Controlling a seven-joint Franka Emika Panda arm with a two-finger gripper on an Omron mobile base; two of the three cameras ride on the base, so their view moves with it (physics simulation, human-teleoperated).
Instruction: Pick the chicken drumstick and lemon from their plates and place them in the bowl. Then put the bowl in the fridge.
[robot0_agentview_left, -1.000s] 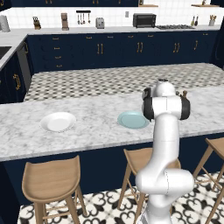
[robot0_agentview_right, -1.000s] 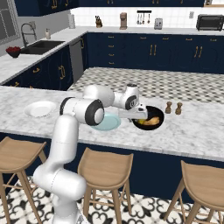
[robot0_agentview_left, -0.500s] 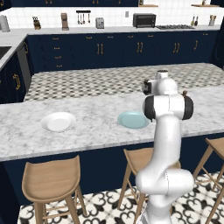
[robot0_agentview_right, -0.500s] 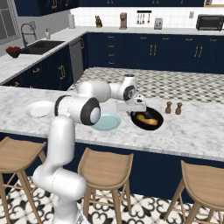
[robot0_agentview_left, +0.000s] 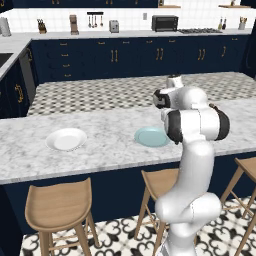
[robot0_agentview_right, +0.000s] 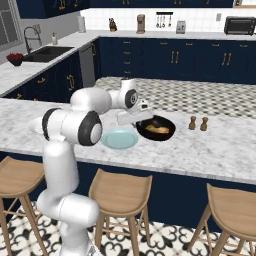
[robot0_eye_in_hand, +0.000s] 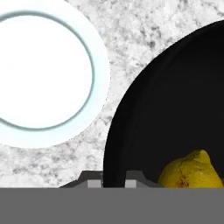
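The glossy black bowl (robot0_agentview_right: 165, 134) is held above the marble island beside the light blue plate (robot0_agentview_right: 120, 139). The orange-tan chicken drumstick (robot0_agentview_right: 158, 130) lies in it. In the hand view the lemon (robot0_eye_in_hand: 189, 172) rests inside the bowl (robot0_eye_in_hand: 175, 100), with the blue plate (robot0_eye_in_hand: 43, 74) just beyond its rim. My gripper (robot0_agentview_right: 139, 119) reaches down at the bowl's left edge. Its fingertips (robot0_eye_in_hand: 93, 180) straddle the rim, and it is shut on it. The white plate (robot0_agentview_left: 66, 139) and blue plate (robot0_agentview_left: 151, 136) both lie bare. The fridge is out of view.
Two small shakers (robot0_agentview_right: 198, 123) stand on the island just right of the bowl. Wooden stools (robot0_agentview_right: 120, 192) line the near side of the island. Navy cabinets and a counter with a toaster oven (robot0_agentview_left: 164, 22) run along the back wall.
The jaws have closed onto the bowl's rim. In the right base view the hand has drawn back to the left, and the bowl now is closer to the blue plate.
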